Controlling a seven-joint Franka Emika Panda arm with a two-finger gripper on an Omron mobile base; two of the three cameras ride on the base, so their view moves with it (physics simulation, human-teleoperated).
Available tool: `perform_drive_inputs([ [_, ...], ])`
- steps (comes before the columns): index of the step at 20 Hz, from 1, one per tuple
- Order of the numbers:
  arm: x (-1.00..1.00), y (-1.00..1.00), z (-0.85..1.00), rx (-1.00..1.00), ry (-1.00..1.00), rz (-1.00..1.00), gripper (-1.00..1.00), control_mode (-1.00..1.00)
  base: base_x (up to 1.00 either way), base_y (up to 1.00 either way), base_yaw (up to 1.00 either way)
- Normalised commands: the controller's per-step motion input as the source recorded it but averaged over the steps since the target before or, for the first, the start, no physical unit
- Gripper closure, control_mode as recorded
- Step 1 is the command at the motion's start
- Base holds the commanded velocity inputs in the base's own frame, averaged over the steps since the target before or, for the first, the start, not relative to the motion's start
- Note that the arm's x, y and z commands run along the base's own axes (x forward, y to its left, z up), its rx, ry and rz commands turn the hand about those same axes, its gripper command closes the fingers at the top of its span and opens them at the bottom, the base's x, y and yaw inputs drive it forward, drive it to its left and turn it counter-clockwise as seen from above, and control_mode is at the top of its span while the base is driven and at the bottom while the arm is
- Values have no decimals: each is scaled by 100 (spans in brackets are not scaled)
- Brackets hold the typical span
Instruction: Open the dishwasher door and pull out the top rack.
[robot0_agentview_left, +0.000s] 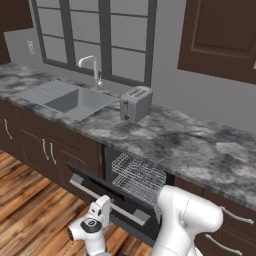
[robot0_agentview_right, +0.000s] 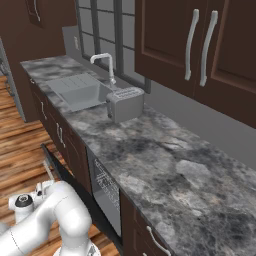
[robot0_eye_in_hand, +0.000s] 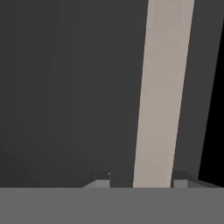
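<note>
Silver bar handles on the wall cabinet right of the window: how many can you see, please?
2: one silver bar handle and another just right of it, both upright on the brown wooden wall cabinet; others may lie off-frame.

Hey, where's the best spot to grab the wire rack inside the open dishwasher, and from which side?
Probably the front edge of the silver-white wire top rack, approached from the room side, above the lowered black dishwasher door. Its front rim faces outward and is the nearest exposed part; the grey marbled counter closes off the top. The thin wires should suit a narrow pincer grip.
</note>
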Motion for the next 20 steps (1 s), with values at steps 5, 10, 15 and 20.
perform_drive_inputs([
  [5, -32, 75, -56, 0, 0, -3, 100, -100, 0, 0, 0],
  [10, -28, 72, -64, 0, 0, -3, 100, -100, 0, 0, 0],
  [15, -29, 71, -70, 0, 0, -3, 100, -100, 0, 0, 0],
  [20, -28, 76, -68, -1, 0, -3, -100, -100, 0, 0, 0],
])
